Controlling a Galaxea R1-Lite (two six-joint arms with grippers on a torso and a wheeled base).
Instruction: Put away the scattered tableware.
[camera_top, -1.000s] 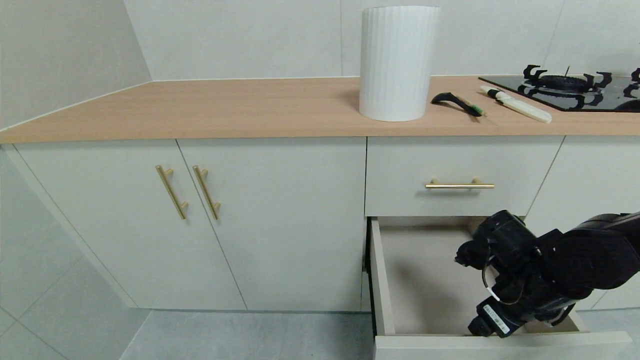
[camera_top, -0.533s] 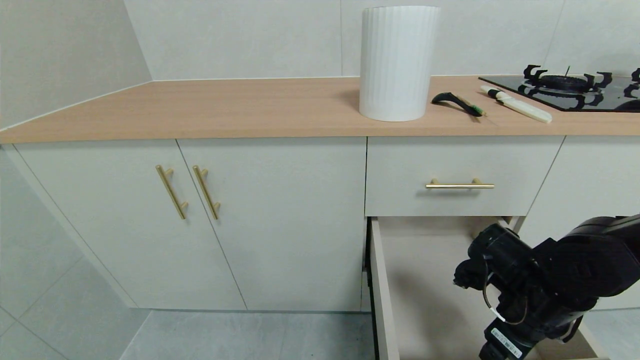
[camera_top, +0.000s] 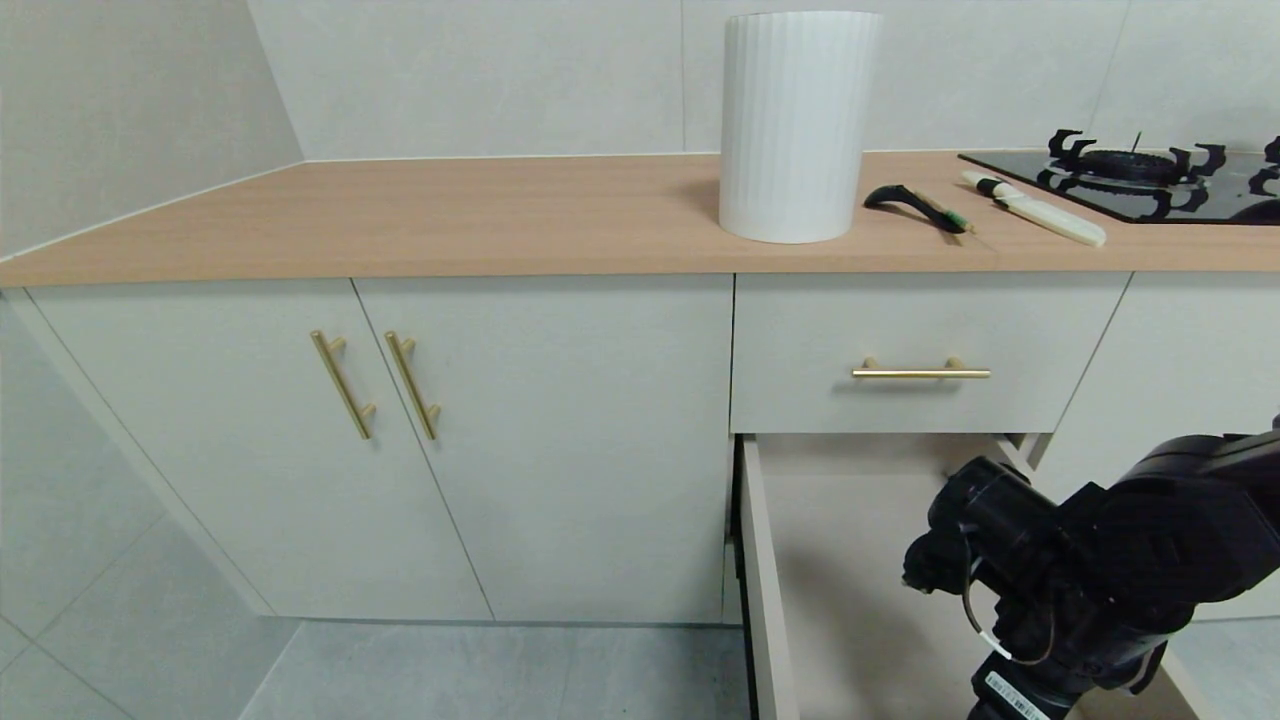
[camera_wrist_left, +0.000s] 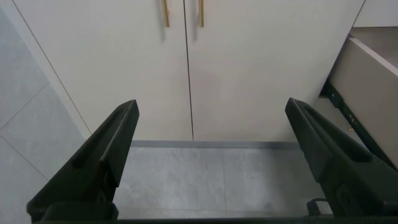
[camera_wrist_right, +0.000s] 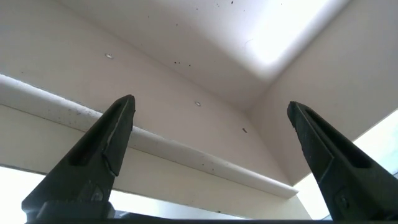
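Soft, even overhead light on a pale kitchen, with wide-angle bending near the frame edges.

In the head view the tall white ribbed cylinder (camera_top: 795, 125) threw a faint shadow leftward over the light wooden countertop (camera_top: 450, 215). At upper right, the black glass hob (camera_top: 1120, 190) mirrored its burner grates. The slim brass drawer handle (camera_top: 920, 373) laid a thin shadow just beneath itself. At lower right, the open pale lower drawer (camera_top: 765, 580) was dimmer toward its back. Straight cabinet lines at left leaned inward toward the lower right. In the right wrist view a washed-out bright patch glared where pale inner panels (camera_wrist_right: 186, 62) met. In the left wrist view the pale cabinet doors (camera_wrist_left: 249, 68) were evenly lit.
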